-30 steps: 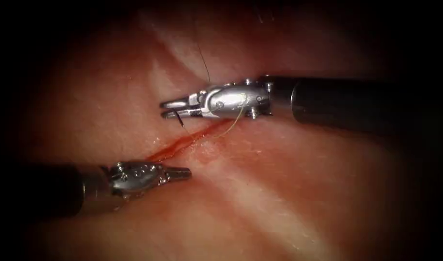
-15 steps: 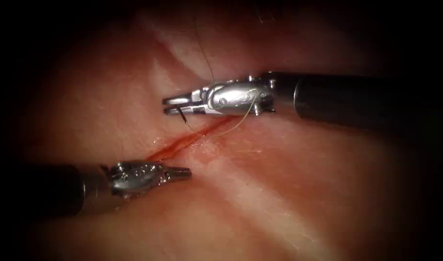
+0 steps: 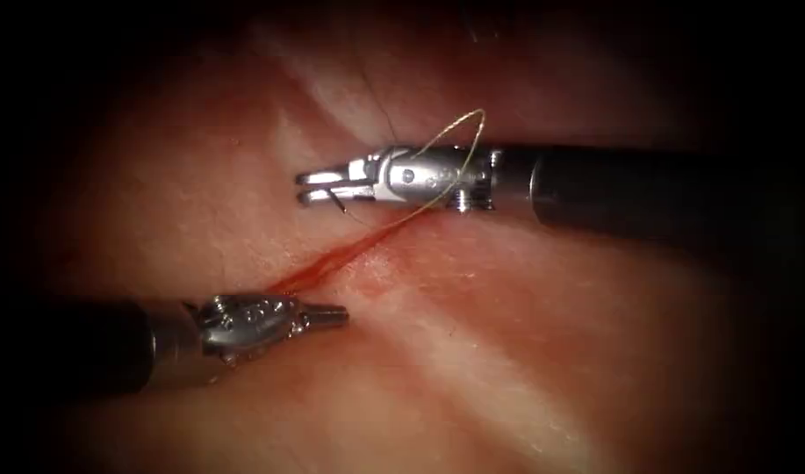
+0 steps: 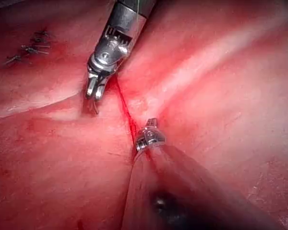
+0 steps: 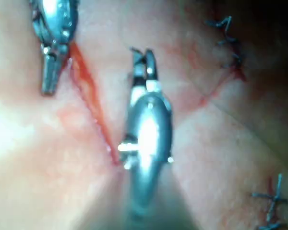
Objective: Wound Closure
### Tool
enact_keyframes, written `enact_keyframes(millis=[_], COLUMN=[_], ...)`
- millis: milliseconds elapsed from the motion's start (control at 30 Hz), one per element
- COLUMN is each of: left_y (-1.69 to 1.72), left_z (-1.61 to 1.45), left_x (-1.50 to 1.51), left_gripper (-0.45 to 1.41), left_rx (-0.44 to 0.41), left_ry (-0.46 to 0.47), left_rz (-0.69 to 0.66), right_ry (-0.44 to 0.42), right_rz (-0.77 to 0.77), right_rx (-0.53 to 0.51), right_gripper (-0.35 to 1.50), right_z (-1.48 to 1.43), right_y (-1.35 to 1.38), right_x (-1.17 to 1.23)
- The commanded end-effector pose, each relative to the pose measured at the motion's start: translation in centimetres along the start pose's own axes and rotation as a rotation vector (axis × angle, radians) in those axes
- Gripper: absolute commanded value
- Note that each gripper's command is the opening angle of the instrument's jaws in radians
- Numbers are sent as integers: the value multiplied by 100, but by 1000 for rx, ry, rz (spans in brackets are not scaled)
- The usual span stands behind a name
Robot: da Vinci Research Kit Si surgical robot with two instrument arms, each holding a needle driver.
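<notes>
Thread [image 3: 459, 140] had changed most — a second earlier it draped low over the right tool's wrist, and now it arched up in a loop above it. The right tool [image 3: 319, 186] held its fingers pinched on the needle [image 3: 338, 202], whose short dark end hung clear of the tissue [image 3: 525, 351] just above the cut [image 3: 332, 262]. The left tool [image 3: 332, 313] stayed put below the cut — fingers pressed together, holding nothing. Judging by this, no bite had been taken yet.
</notes>
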Motion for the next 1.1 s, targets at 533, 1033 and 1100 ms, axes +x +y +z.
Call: enact_keyframes(millis=[533,1033,1100], left_y=[0,0,0], left_z=[7,7,7], left_x=[-3,-3,-3], left_gripper=[-6,-6,-6], left_rx=[-2,-2,-2], left_ry=[0,0,0], left_rz=[1,1,1], right_ry=[-76,-120,-133], right_rz=[288,507,559], right_rx=[127,192,203], right_gripper=[-35,-35,-35], right_z=[35,30,31], right_y=[31,8,6], right_x=[-20,-21,-22])
